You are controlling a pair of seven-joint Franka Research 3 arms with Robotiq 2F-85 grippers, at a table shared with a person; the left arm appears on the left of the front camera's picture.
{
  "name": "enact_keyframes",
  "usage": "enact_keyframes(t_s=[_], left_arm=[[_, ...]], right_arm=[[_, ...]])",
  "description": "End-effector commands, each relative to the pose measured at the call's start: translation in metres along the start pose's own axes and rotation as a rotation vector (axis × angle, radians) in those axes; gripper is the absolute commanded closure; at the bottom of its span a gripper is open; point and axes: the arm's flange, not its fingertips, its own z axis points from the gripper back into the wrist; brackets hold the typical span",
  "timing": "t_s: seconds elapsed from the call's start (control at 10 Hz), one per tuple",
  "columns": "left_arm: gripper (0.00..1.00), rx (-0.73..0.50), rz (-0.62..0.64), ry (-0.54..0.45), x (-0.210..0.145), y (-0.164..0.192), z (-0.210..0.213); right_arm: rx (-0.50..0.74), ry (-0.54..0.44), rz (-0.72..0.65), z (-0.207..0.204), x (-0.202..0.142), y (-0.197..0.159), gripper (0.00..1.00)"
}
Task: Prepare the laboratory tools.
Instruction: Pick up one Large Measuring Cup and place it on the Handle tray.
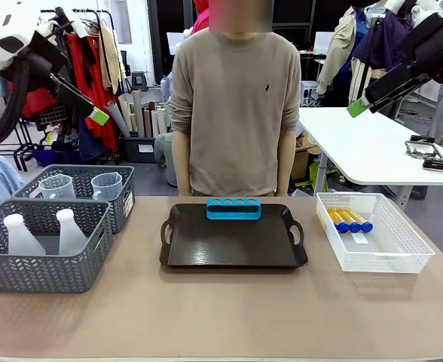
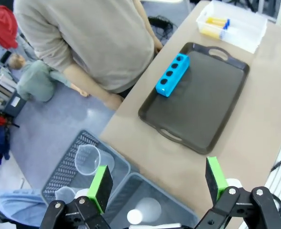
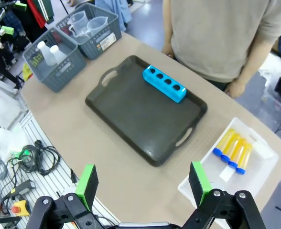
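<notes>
Glossy dark tray (image 1: 233,247), smooth blue plastic rack (image 1: 233,209), matt tan table (image 1: 221,317)

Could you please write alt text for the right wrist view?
A blue rack lies on a dark tray, a person standing behind. Test tubes lie in a white basket; the right gripper hangs open above.

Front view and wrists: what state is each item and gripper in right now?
Blue rack: on the tray, at its far edge, holes empty.
Test tubes: capped, lying in the white basket.
Beakers: upright, empty, in the far grey basket.
Flasks: upright in the near grey basket.
Left gripper: open, holding nothing.
Right gripper: open, holding nothing.
</notes>
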Motion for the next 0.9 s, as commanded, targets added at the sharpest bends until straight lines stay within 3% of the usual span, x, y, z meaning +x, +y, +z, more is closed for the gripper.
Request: enact_keyframes(t_s=[0.0, 0.4, 0.8], left_arm=[[0.00, 0.014, -0.004, 0.076, 0.007, -0.001, 0.030], [0.00, -0.015, 0.121, 0.056, 0.019, 0.004, 0.060], [0.00, 0.063, 0.163, -0.026, 0.031, 0.011, 0.067]], right_arm=[[0.060, -0.016, 0.035, 0.012, 0.000, -0.002, 0.00], [0.091, -0.072, 0.151, 0.051, 0.009, -0.008, 0.00], [0.080, -0.089, 0.185, 0.071, 0.009, -0.014, 0.00]])
